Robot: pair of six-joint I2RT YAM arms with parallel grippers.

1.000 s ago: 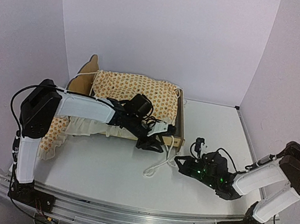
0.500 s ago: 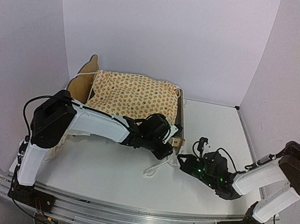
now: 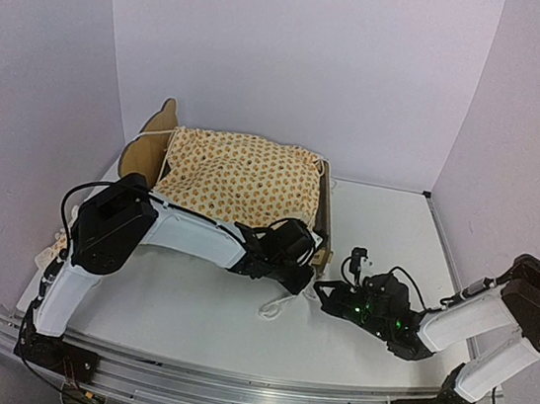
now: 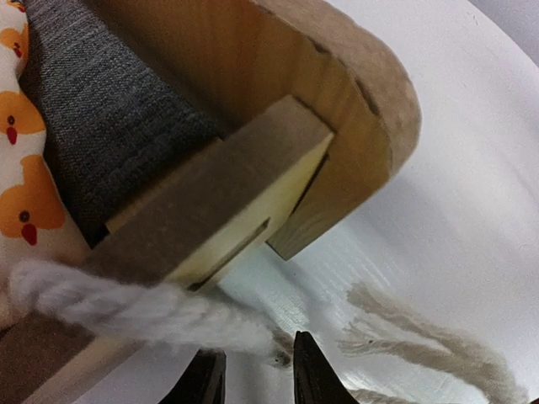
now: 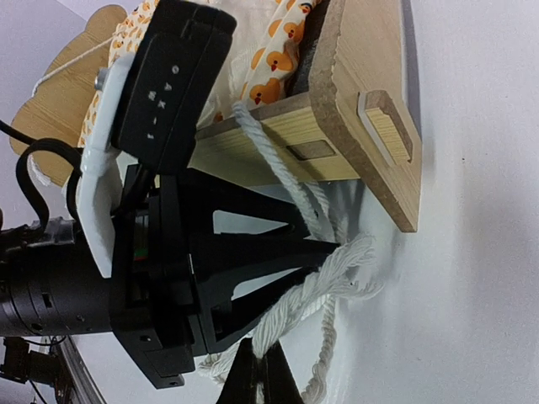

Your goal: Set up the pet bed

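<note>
At the near right corner of the pet bed (image 3: 326, 209) both arms meet low over the table (image 3: 185, 320). The bed stands at the back left of the table, its scalloped headboard (image 3: 150, 141) to the left. The left gripper (image 4: 253, 380) hangs just beside the wooden corner (image 4: 354, 118), I think because a white rope (image 4: 135, 310) comes out of the frame there and falls onto the table. Its jaws stand a little apart, with bare table showing between them. The frayed rope end lies just at their mouth, but as far as I can see nothing is pinched. The right gripper (image 5: 257, 376) lies near the same corner from the other side, its fingers pressed together. The rope passes close over its tips, and whether one strand is caught there I cannot tell. Probably it sits so low in order to take or hold down the loose rope while the left one works.

As for what the frame holds: the dark grey base (image 4: 109, 143) sits inside the wooden walls. Over it the cream bedding (image 3: 234, 172) with orange ducks fills almost the whole frame, somewhat wrinkled. The rope seems to run from beside this cloth over the side rail. The bed looks mostly dressed, and in my judgement the loose rope is what is left to tidy
</note>
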